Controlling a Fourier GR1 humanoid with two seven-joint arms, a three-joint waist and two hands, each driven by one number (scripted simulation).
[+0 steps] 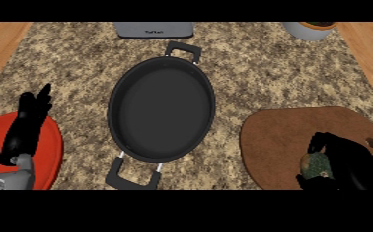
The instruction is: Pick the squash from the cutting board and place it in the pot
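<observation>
Granite counter point(80, 58) holds one pot point(162, 110), open room left of the right hand point(348, 164), which curls round one squash point(317, 167) on one board point(280, 137); left hand point(27, 122) open.

You have a speckled stone bench point(80, 63) with wooden strips along its left and right edges. In its middle sits a dark pot point(162, 115), a handle at its far and near ends. To your right lies a brown cutting board point(284, 137), well apart from the pot. At the near left edge rests a red plate point(50, 147). Along the far edge stand a grey appliance point(154, 29) and a grey container point(310, 30).
</observation>
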